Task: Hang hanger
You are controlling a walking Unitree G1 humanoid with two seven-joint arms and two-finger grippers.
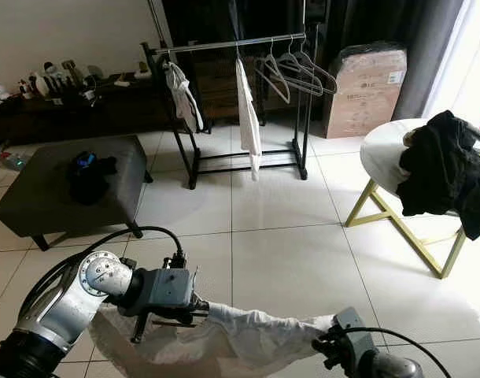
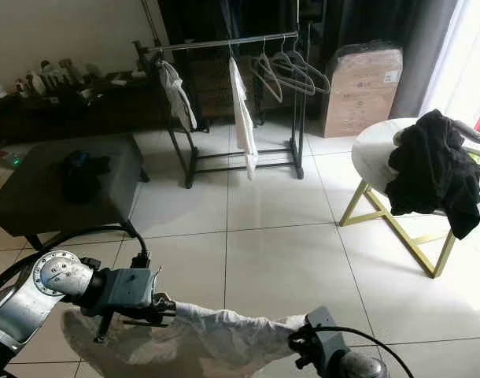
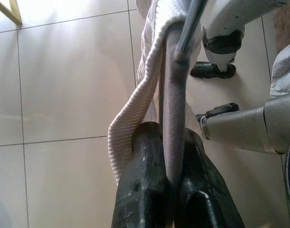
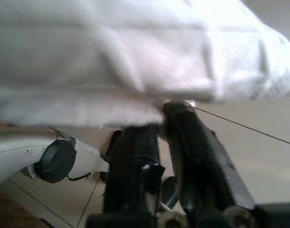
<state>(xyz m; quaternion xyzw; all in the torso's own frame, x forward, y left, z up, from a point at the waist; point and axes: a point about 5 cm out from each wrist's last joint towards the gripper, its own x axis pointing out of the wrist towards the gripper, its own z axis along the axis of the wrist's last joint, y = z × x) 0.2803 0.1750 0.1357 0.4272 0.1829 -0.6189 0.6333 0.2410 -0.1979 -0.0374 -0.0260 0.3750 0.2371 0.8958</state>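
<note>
Low at the left of the head view, the left claw (image 1: 194, 305) is clamped tight on one end of a hanger (image 3: 176, 85) with a white garment (image 1: 248, 335) draped over it; the wrist view shows the grey hanger arm pinched between the two fingers, knit fabric folded beside it. Along the bottom edge the garment stretches across to the right claw (image 1: 328, 344) at lower right, whose fingers sit nearly closed under the cloth; I judge it grips the far end, though the contact is hidden. Upper centre, well apart across the tiled floor (image 1: 287, 236), stands the clothes rail (image 1: 232, 45) with empty hangers (image 1: 295, 67). So the load is in hand; the walk to the rail and the hooking on are left
</note>
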